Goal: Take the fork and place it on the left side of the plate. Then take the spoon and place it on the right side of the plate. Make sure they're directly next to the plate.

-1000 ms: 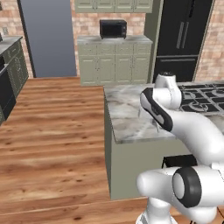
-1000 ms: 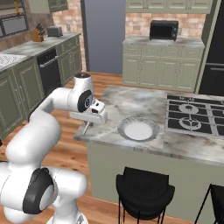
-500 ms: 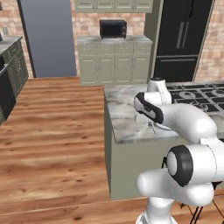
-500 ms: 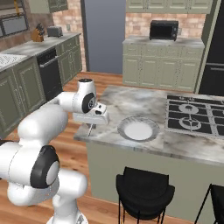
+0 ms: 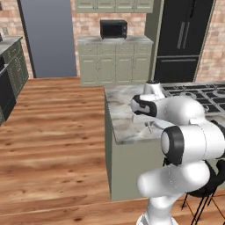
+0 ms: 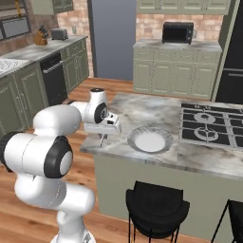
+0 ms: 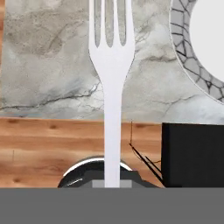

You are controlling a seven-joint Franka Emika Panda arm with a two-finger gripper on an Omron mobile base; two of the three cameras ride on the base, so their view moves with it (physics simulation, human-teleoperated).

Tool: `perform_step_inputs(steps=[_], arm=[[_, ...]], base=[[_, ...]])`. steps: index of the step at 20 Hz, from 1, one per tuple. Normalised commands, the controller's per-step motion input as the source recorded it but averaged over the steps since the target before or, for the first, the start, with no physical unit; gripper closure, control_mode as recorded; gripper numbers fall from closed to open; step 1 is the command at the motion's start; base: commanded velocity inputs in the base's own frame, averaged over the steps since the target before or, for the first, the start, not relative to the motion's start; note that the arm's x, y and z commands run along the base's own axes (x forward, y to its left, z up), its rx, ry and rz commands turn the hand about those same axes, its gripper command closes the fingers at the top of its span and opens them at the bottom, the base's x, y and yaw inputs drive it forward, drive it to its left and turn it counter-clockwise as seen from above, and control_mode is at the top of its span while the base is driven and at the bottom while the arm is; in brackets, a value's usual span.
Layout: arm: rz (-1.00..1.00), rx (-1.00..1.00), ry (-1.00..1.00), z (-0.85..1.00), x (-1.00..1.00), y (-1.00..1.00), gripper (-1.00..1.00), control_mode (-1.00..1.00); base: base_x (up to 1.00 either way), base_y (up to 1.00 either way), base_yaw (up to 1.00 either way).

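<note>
We see our claw clamped on the fork above the counter, plate at two o'clock.

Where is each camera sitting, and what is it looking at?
Left base view: behind the arm on its left, looking over the white arm at the counter.
Right base view: behind on the right, showing arm, pincer and plate.
Hand view: on the hand, looking along the held fork at the counter.
Right base and hand views share the plate.

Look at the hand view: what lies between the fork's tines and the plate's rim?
Only bare marble countertop separates the fork, held in the gripper, from the plate.
</note>
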Motion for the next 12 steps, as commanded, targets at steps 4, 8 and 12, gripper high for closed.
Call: perform_step_inputs(steps=[4,8,12], arm=[[0.0,0.0,0.01,-0.32,0.38,0.0,1.0,-1.0],[0.0,0.0,0.01,-0.3,0.39,-0.02,1.0,-1.0],[0.0,0.0,0.0,-0.29,0.41,-0.08,1.0,-1.0]], base=[[0.0,0.0,0.0],[0.0,0.0,0.0],[0.0,0.0,0.0]])
